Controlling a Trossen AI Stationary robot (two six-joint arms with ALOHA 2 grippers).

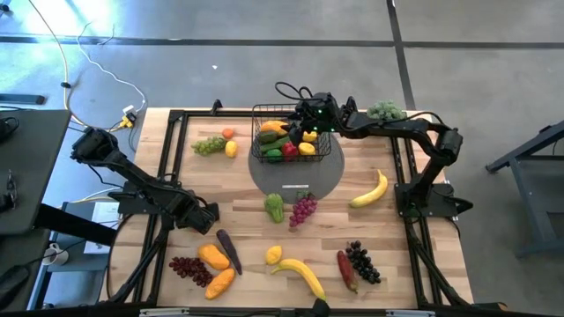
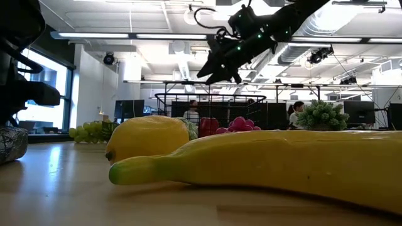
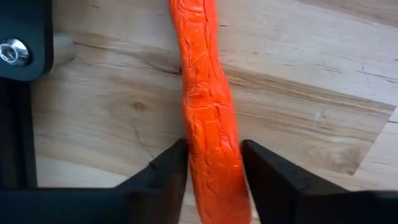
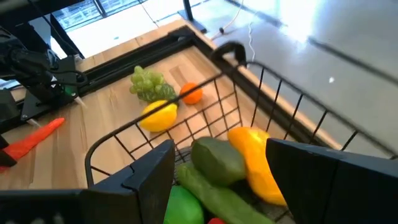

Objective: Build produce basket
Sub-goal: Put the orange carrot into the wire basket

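An orange carrot [image 3: 202,81] lies flat on the wooden table near its left side. My left gripper [image 3: 214,162] stands over it, pointing down, closing on it. In the high view this gripper [image 1: 207,217] hides the carrot. The right wrist view shows the carrot [image 4: 37,140] with its tip toward the basket. The black wire basket [image 1: 295,132] stands on a grey disc [image 1: 295,176] at the far middle and holds green, yellow and red produce. My right gripper [image 1: 310,121] hangs open above the basket, touching nothing. My left gripper has the carrot's two long sides [image 3: 211,155] between its two fingers, on the thicker stretch of it. The fingers come from above, pointing down, and lie across the carrot. The carrot rests on the table along its length.
Loose produce is spread over the table: green grapes [image 1: 209,145], a lemon [image 1: 231,149], purple grapes [image 1: 302,210], a banana [image 1: 370,192], an eggplant [image 1: 229,251], another banana [image 1: 301,275], dark grapes [image 1: 363,261]. A bushy plant [image 1: 386,110] stands at the far right.
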